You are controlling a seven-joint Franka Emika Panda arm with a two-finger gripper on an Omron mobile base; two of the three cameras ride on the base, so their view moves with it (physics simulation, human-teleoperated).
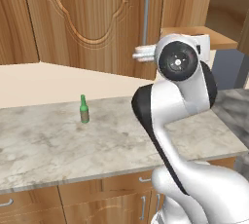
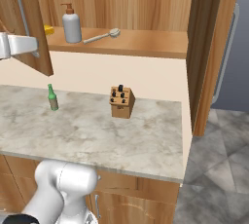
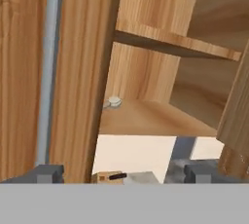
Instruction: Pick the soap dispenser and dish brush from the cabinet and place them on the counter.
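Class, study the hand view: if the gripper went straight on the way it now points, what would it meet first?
Probably the edge of the open cabinet door; the gripper points about there, with the shelf beyond. Depth is unclear.

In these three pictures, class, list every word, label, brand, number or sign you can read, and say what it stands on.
None can be read: no picture shows writing.
The soap dispenser has a plain pale body with no label.
The green bottle shows no label.
The knife block bears dark slots, not letters.
The cabinet door and the counter are unmarked.
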